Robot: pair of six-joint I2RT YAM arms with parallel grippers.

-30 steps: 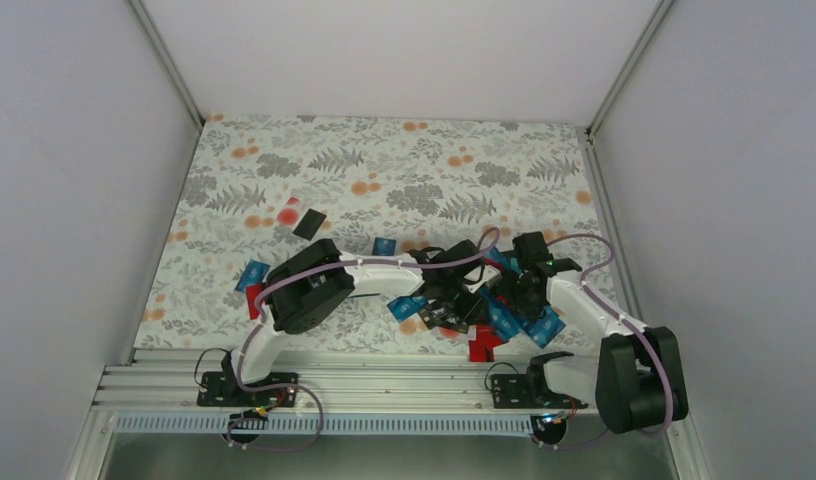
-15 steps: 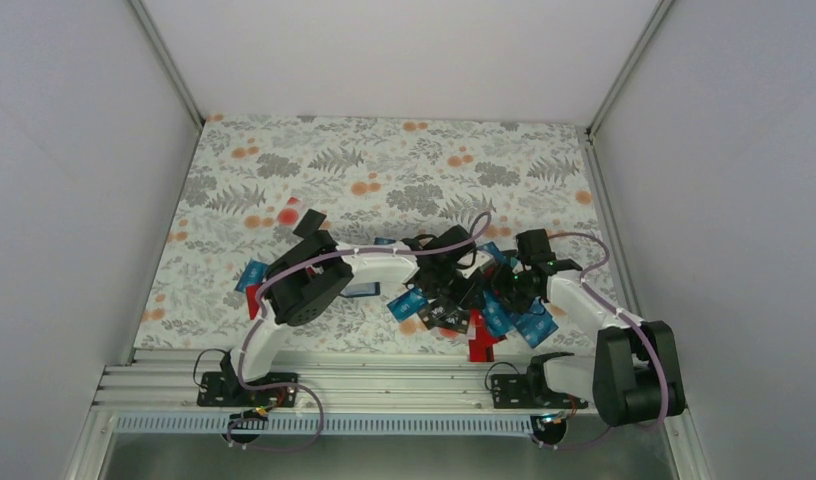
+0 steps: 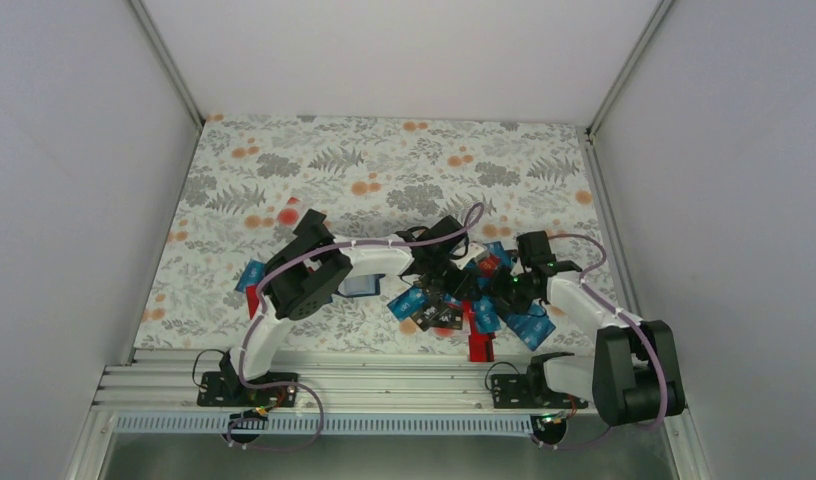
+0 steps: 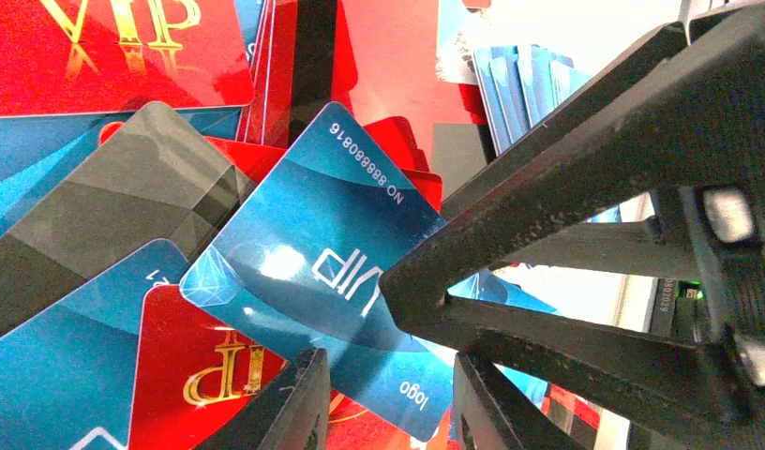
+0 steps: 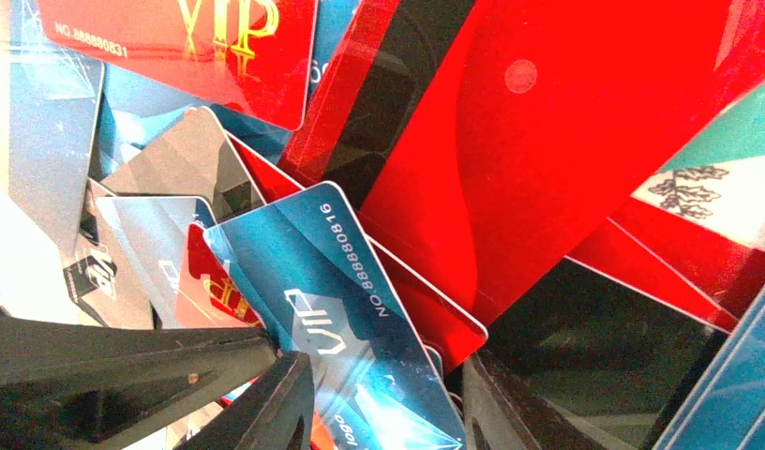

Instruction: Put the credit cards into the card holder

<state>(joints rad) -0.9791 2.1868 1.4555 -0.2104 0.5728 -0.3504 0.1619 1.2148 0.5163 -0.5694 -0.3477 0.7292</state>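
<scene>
**Over the card heap, two grippers straddle one blue VIP card**

On the floral table (image 3: 384, 160), right of centre, the credit cards (image 3: 537, 326) lie in one tangled heap, too overlapped to count from above. Both arms reach into it, wrists close together.

The left gripper (image 4: 388, 380) has its two fingers apart. The near corner of one blue VIP card (image 4: 304, 272) lies between them; whether a pad touches it I cannot tell. The right gripper (image 5: 388, 384) also has two fingers apart, around the same card's end.

Around that card the left wrist view shows two gold-lettered red cards (image 4: 107, 47) and one grey-black card (image 4: 126, 197).

Some cards lie clear of the heap:
- one far red card (image 3: 290, 212) beside the left elbow
- one blue card (image 3: 250, 274) nearer the bases, with a red card against it

The card holder is not surely made out. One deep-blue rectangle (image 3: 359, 285) shows just under the left forearm, left of the heap. Whether it is the holder or a card I cannot tell.
</scene>
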